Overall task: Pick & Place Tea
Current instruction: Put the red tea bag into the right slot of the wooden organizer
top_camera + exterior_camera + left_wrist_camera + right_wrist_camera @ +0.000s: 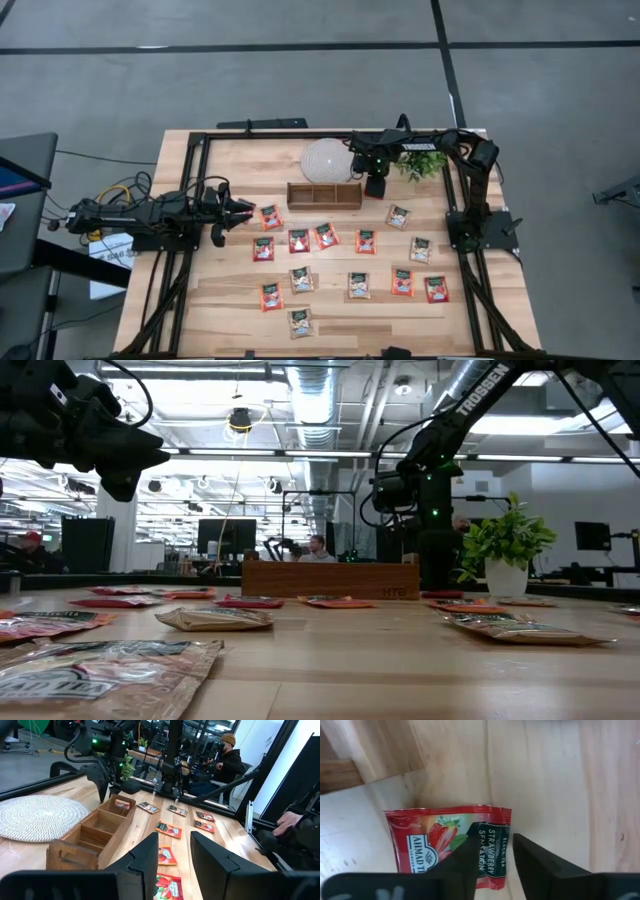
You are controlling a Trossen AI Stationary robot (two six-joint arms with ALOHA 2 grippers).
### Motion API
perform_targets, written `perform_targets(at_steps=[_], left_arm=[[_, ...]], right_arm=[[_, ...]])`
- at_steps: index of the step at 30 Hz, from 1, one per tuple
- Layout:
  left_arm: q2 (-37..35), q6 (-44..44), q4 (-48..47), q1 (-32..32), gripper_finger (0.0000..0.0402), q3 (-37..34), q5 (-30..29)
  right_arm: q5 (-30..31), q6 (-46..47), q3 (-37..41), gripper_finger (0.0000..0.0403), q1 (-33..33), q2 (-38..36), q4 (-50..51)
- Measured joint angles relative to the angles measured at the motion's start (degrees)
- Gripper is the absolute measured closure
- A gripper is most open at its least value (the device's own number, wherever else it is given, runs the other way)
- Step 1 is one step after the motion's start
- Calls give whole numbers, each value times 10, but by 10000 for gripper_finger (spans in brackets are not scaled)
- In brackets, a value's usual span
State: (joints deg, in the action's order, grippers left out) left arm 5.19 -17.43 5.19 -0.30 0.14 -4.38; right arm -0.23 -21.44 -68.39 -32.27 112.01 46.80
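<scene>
Fingers (470,865) straddle red strawberry tea sachet (440,837).

Open-plan lab: exposed ceiling ducts (310,400), monitors (225,538), seated person (227,762)

I'm seeing a wooden tray (324,194) sitting mid-counter (340,320), a woven white disc (327,160) lying just behind it, a potted plant (420,163) standing nearby.

The right gripper's dark fingers (492,865) hide part of the red strawberry tea sachet (435,837) beside the brown wooden tray (350,755), itself cut off.
</scene>
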Motion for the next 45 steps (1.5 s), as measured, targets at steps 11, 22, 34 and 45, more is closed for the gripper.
perform_targets(at_steps=[11, 22, 34, 45], left_arm=[[0, 0, 0, 0, 296, 0, 0], [0, 0, 0, 0, 296, 0, 0], [0, 0, 0, 0, 296, 0, 0], [0, 0, 0, 0, 296, 0, 0]], right_arm=[[8, 0, 5, 391, 0, -62, 7], [62, 15, 4, 400, 47, -170, 49], [112, 32, -70, 402, 182, -232, 62], [196, 15, -217, 403, 251, -100, 153]])
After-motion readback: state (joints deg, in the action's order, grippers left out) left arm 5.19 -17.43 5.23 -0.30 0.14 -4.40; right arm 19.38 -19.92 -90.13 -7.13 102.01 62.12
